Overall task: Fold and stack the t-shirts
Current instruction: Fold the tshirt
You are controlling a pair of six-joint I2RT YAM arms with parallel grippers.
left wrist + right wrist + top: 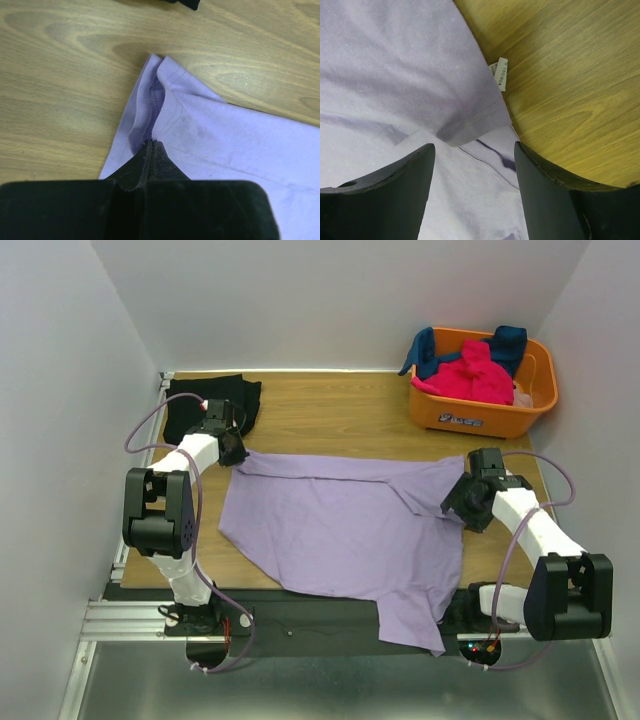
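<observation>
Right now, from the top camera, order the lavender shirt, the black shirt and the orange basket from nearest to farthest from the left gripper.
1. The lavender shirt: its corner is pinched in the left gripper.
2. The black shirt: just beyond that gripper, at the far-left corner of the table.
3. The orange basket: at the far-right corner.

A large shirt [340,530] lay spread across the surface [340,410], one part overhanging its near edge. A smaller shirt [205,400] lay far left; a basket [470,418] holding more shirts [475,375] stood far right.

The left tool [151,146] seemingly pinches the lavender shirt [235,145] at its hem.
</observation>
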